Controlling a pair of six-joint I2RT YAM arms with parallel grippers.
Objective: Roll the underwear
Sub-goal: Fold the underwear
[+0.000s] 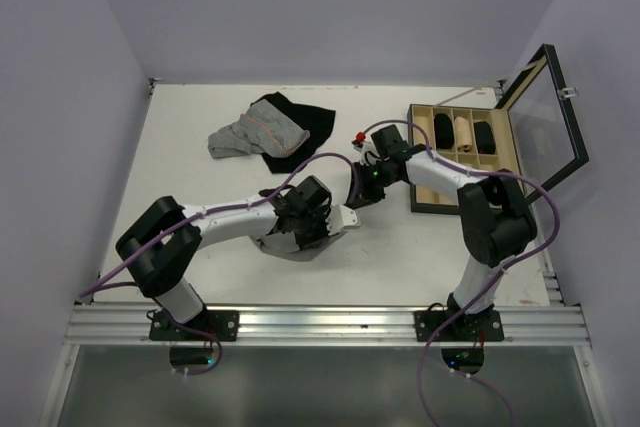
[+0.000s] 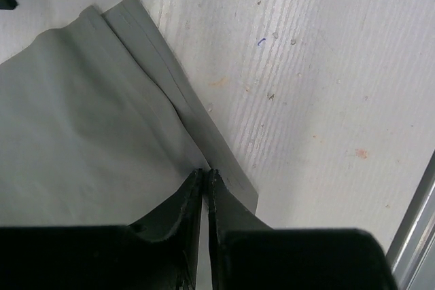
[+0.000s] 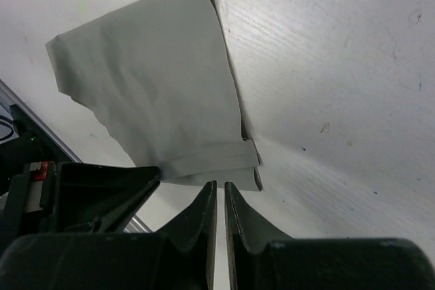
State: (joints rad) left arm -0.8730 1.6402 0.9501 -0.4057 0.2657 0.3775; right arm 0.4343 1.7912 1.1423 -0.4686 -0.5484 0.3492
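Observation:
The underwear (image 1: 290,245) is a plain grey cloth, folded flat on the white table near the front middle, partly under my left arm. In the left wrist view the underwear (image 2: 81,120) fills the left half, its waistband running diagonally down to my left gripper (image 2: 205,172), whose jaws are pressed together on the band's edge. In the top view the left gripper (image 1: 322,232) is over the cloth's right end. My right gripper (image 3: 220,185) has a narrow slit between its fingers with nothing in it, just short of the underwear's (image 3: 149,79) folded corner. From above, the right gripper (image 1: 351,205) hangs at the cloth's right.
A pinstriped garment (image 1: 243,134) and a black garment (image 1: 305,120) lie heaped at the back. A wooden compartment box (image 1: 425,157) with its glass lid (image 1: 548,112) raised stands at the right and holds rolled items. A metal rail (image 1: 320,319) runs along the near edge.

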